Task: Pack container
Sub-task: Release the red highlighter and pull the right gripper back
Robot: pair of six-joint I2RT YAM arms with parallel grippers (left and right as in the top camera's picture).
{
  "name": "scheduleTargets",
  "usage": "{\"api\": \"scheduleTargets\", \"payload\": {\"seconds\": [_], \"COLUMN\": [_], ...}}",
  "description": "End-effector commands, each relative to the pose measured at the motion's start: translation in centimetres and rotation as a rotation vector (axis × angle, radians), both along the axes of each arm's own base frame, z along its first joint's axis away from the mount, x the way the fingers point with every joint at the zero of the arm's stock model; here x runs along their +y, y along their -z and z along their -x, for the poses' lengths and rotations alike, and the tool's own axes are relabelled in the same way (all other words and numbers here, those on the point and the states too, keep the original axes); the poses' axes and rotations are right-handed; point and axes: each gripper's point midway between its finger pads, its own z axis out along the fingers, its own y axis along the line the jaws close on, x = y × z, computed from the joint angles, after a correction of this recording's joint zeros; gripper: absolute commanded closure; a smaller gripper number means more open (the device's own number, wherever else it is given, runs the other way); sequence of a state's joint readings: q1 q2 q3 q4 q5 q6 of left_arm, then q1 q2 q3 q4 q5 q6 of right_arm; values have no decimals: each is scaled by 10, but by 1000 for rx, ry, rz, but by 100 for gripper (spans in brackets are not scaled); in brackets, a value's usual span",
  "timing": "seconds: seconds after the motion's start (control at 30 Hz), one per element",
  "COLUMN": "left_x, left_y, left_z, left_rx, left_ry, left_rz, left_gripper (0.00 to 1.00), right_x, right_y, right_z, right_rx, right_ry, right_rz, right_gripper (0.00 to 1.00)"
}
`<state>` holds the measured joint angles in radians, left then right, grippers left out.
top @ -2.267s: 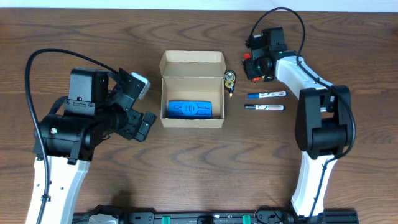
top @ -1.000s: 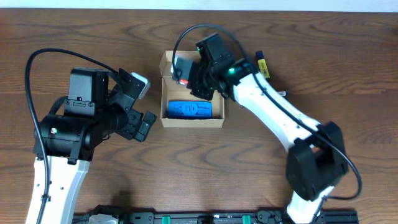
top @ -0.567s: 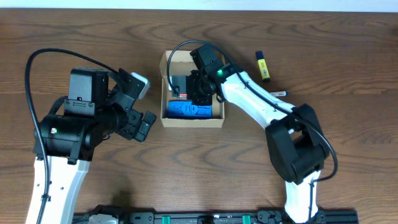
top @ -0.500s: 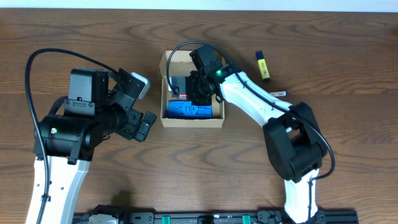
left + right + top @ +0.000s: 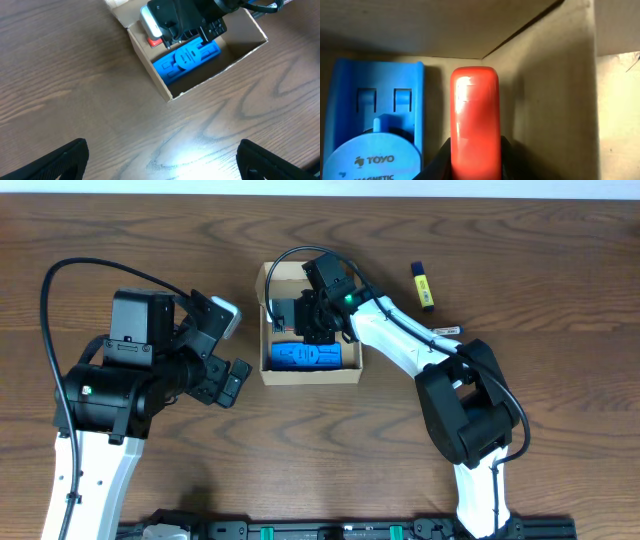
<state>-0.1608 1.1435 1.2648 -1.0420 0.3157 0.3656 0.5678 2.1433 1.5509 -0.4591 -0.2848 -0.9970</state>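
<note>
Left claw [image 5: 232, 348] spread wide, left of the small tan cardboard box [image 5: 310, 377] at mid-table, flap open on far side. Right claw [image 5: 474, 162] inside it, pinching a red rounded plastic piece [image 5: 474, 115] just beside a blue plastic clip [image 5: 305, 356]. Yellow highlighter [image 5: 424, 285] farther right.

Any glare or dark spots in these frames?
Left wrist: bright glare patch on the table. Right wrist: box interior shadowed, darkest in the corner; sheen on the red item. Overhead: even light, sharp.
</note>
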Motion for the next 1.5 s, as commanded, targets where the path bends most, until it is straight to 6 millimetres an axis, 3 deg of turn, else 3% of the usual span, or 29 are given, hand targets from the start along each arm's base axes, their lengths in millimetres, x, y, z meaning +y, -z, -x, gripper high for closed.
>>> {"api": "scheduleTargets", "payload": {"seconds": [0.0,0.1,0.17,0.3,0.4,0.57,0.77,0.9,1.03,1.17,1.47], "left_x": [-1,-1,-1,-1,-1,-1,-1,-1,-1,-1,-1], "left_y": [-4,-4,-4,-4,-4,-4,-4,-4,-4,-4,-4], "left_z": [-1,-1,-1,-1,-1,-1,-1,-1,-1,-1,-1], "left_rx": [-5,-5,-5,-5,-5,-5,-5,-5,-5,-5,-5], "left_ry": [-3,-3,-3,-3,-3,-3,-3,-3,-3,-3,-3], "left_rz": [16,16,17,17,16,16,17,16,16,16,17], "left_gripper": [5,5,5,5,5,5,5,5,5,5,5], "right_x": [7,7,7,8,8,5,-15,-50,-95,-140,-247], "right_y": [-2,-2,-2,-6,-21,-78,-170,-210,-227,-228,-204], "right_z": [3,4,4,3,4,8,21,18,15,12,-9], "right_rx": [13,13,13,39,60,32,-56,-101,-113,-72,34], "right_ry": [-4,-6,-5,50,110,169,237,413,594,744,1095], "right_rz": [-21,-21,-21,-42,-73,-146,-247,-272,-261,-250,-236], "right_gripper": [83,60,51,49,49,49,48,47,44,44,42]}}
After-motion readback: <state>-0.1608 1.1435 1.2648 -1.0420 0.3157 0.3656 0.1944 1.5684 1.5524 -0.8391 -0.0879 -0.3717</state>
